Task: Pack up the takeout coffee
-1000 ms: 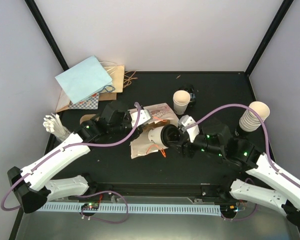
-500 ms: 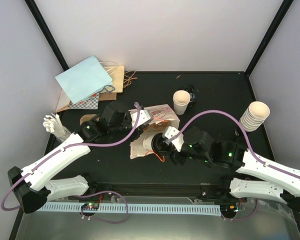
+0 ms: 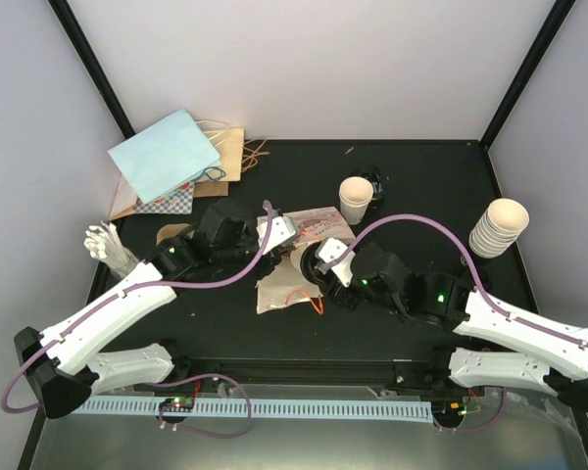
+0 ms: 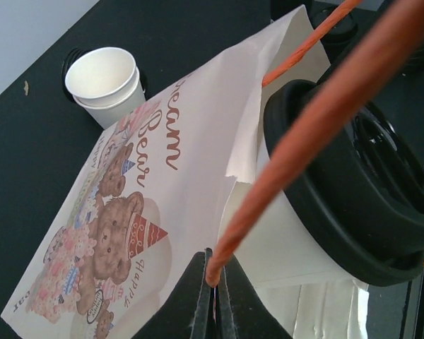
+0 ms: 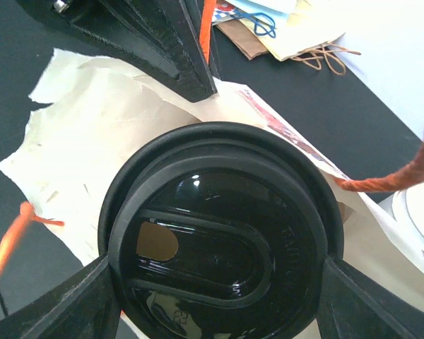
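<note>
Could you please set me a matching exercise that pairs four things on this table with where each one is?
1. lidded coffee cup
2. orange handle
3. stack of cups
4. light blue bag

A. standing at the far right
B. pinched by the left end effector
C. lying in the far left corner
D. gripped by the right end effector, at the printed bag's mouth

Pairs: 1-D, 2-B, 3-A, 4-C

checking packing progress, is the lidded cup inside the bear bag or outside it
Partly in. The lidded cup lies sideways in the right claw, paper of the bear bag around it, its black lid at the mouth.
</note>
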